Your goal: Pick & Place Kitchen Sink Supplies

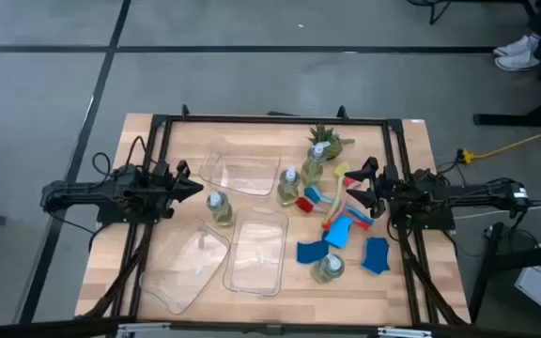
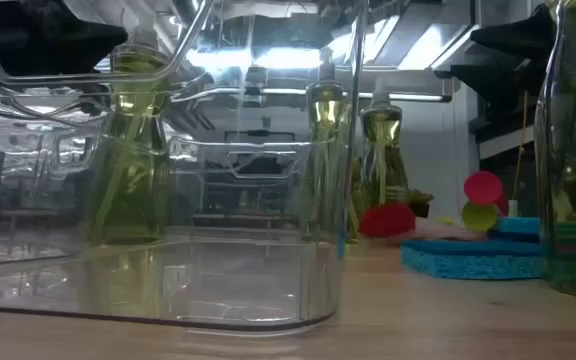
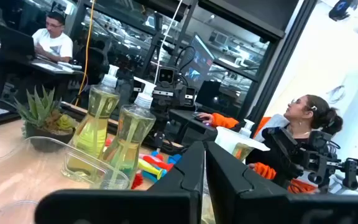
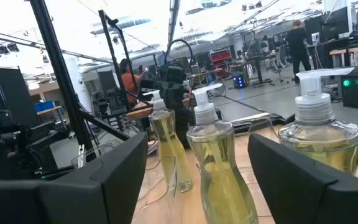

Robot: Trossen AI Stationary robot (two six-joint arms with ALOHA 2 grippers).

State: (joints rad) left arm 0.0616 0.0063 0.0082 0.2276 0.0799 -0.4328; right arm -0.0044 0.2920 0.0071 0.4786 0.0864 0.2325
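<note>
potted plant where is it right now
In the high view the potted plant stands at the table's far edge, right of centre, just behind two pump bottles and beside the far clear tray.

My left arm (image 1: 111,195): matte black, jointed, boxy housings, black cables looped along its links. My right arm (image 1: 449,197): same black build, cables trailing at its wrist. Fingers (image 4: 114,171): flat, dark, angular slabs with bevelled edges and a dull sheen.

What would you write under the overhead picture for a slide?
Two robot arms flank a wooden table of clear trays, pump bottles, blue sponges and brushes.
</note>
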